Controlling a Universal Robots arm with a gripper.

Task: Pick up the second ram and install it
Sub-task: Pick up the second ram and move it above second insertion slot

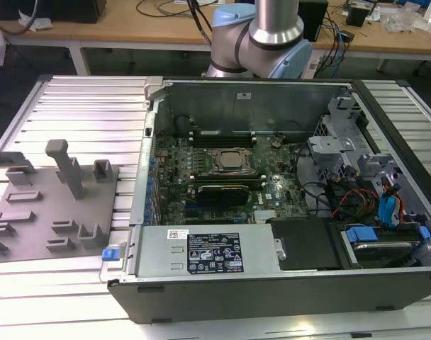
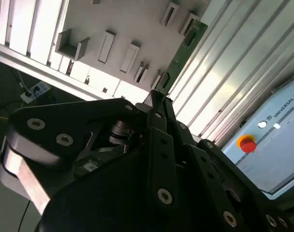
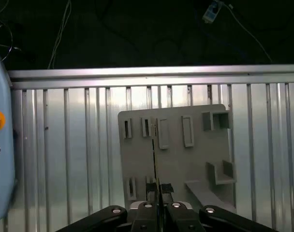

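Two wrist views show what the exterior view leaves out: my gripper (image 2: 159, 94) clamped on the second ram (image 2: 183, 50), one end pinched in its black jaws. In the second wrist view the stick shows its flat face, long, narrow and green. In the first wrist view it is edge-on, a thin dark line, with the grey fixture plate (image 3: 185, 166) and the ribbed metal bench (image 3: 65, 159) behind it. The exterior view gives my arm (image 1: 272, 32) at twelve o'clock behind the open computer case (image 1: 272, 287), with the plate at nine o'clock from the case. A pale pendant (image 2: 272, 145) with a red button (image 2: 247, 143) lies well apart from the plate.
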